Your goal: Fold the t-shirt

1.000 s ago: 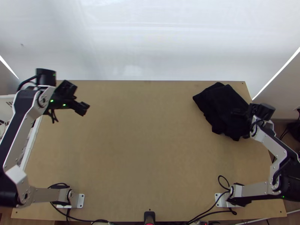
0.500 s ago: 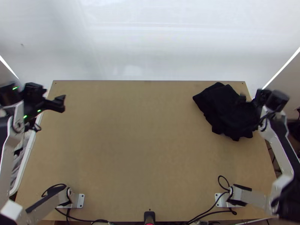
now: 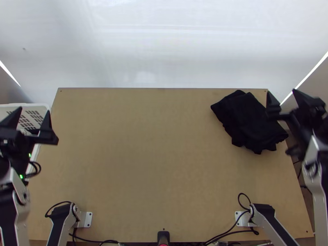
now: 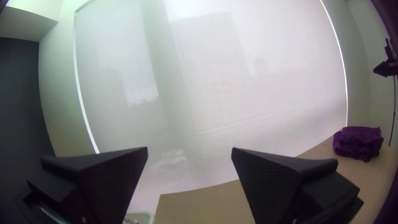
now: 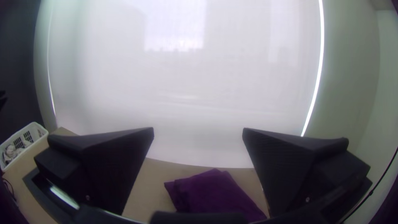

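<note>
Well, we judge the folding about done: the shirt (image 3: 250, 121) lies in a compact, layered bundle just beside the right gripper (image 3: 281, 91) and well apart from the left gripper (image 3: 34, 110). Both have their fingers spread with nothing between them. At most, we might have the shirt's uneven edge left to tidy

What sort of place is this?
Probably a robot test bench or workshop: two robot arms are mounted at a wooden table, with a dark folded cloth on it, a white basket beside it and a pale screen behind.
</note>
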`<control>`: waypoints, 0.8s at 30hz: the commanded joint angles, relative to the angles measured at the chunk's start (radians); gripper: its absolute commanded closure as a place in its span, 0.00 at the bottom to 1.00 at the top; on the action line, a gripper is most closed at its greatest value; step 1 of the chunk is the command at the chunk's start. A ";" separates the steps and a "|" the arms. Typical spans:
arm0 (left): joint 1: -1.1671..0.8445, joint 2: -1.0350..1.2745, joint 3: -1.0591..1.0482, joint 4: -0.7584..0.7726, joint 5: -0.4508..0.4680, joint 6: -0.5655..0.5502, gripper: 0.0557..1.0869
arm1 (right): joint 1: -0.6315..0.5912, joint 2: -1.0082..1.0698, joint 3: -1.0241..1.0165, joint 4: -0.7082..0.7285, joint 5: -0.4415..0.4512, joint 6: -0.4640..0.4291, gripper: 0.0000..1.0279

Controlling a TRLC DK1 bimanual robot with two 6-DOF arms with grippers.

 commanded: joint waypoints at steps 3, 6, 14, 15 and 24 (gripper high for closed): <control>0.031 -0.203 -0.183 0.053 0.001 -0.060 0.04 | 0.021 -0.269 -0.067 -0.162 -0.003 0.073 0.03; 0.031 -0.219 -0.214 0.036 0.002 -0.075 0.04 | 0.013 -0.329 -0.072 -0.240 0.001 0.072 0.03; 0.025 -0.315 -0.309 0.059 0.010 -0.094 0.05 | 0.007 -0.493 -0.253 -0.217 0.083 0.065 0.03; 0.020 -0.328 -0.326 0.082 0.016 -0.107 0.05 | 0.007 -0.516 -0.282 -0.209 0.087 0.059 0.03; 0.011 -0.580 -0.545 0.141 0.022 -0.118 0.05 | -0.004 -0.870 -0.598 -0.189 0.095 -0.007 0.03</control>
